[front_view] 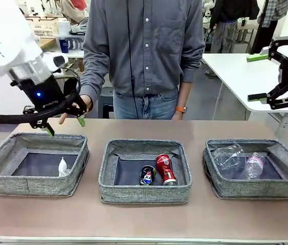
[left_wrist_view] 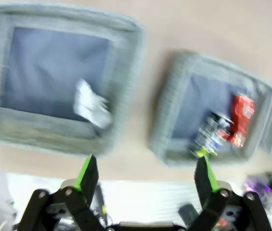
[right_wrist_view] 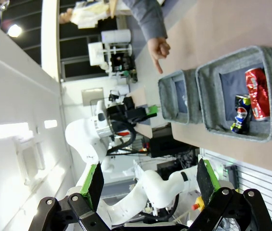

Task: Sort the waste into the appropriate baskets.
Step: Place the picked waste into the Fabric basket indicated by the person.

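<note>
Three grey baskets sit in a row on the desk (front_view: 144, 219), and the middle basket (front_view: 145, 195) serves as the landmark here. Inside it lie a red drink can (front_view: 166, 169) and, touching it on its left, a dark blue can (front_view: 147, 175). The basket to its left (front_view: 34, 185) holds a crumpled white paper wad (front_view: 63, 167) near its right wall. The basket to its right (front_view: 256, 188) holds a clear plastic cup (front_view: 228, 155) and a small clear bottle (front_view: 253, 166), lying side by side.

The left gripper (front_view: 65, 127) hangs above the far rim of the left basket with its jaws wide and nothing between them. Behind it, a person's hand (front_view: 82, 104) is partly hidden by the gripper. The right gripper (front_view: 256, 77) is held high, well to the right of the middle basket, jaws spread wide and empty.

The left wrist view, blurred, looks straight down into the left and middle baskets, showing the paper wad's place on the dark bottom more plainly than the front view. The right wrist view, rolled sideways, shows the person's hand with a finger pointing down toward the desk beside the left basket.
</note>
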### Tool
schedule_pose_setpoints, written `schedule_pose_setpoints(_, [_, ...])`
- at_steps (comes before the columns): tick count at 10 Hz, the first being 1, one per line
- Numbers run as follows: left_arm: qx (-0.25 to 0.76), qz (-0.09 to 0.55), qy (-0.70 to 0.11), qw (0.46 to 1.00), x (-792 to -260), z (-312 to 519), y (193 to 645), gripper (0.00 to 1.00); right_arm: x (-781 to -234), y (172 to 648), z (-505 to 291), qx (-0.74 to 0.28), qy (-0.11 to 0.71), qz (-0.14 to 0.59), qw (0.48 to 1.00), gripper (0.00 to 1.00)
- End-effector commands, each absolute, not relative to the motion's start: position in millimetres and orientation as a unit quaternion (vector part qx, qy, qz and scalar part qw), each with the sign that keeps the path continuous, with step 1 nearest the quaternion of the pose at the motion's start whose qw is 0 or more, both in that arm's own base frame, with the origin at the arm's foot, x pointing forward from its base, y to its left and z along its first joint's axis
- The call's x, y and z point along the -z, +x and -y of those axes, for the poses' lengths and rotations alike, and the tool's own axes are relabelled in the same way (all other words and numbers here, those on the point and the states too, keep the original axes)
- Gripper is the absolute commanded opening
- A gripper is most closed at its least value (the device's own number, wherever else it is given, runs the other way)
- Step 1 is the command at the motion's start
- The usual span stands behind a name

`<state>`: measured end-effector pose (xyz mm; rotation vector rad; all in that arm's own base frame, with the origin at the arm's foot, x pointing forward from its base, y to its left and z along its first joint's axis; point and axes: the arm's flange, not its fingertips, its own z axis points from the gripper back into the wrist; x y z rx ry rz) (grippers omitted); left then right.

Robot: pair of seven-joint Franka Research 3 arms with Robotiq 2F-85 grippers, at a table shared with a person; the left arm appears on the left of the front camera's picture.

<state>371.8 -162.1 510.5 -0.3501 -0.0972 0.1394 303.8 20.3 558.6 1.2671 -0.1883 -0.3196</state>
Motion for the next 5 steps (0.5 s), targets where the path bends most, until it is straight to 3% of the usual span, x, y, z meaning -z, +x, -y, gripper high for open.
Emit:
schedule_pose_setpoints(1, [0.040, -0.123, -0.463, 0.877, -518, 122, 381, 1.00, -560, 304, -22, 0.149, 0.600, 0.088, 0.781, 1.00])
schedule_pose_setpoints(3, [0.053, -0.156, -0.607, 0.778, -513, 97, 386, 1.00, -560, 304, -22, 0.149, 0.600, 0.088, 0.781, 1.00])
schedule_pose_setpoints(5, [0.085, -0.154, -0.696, 0.696, -505, 84, 390, 1.00, -560, 304, -22, 0.149, 0.600, 0.088, 0.781, 1.00])
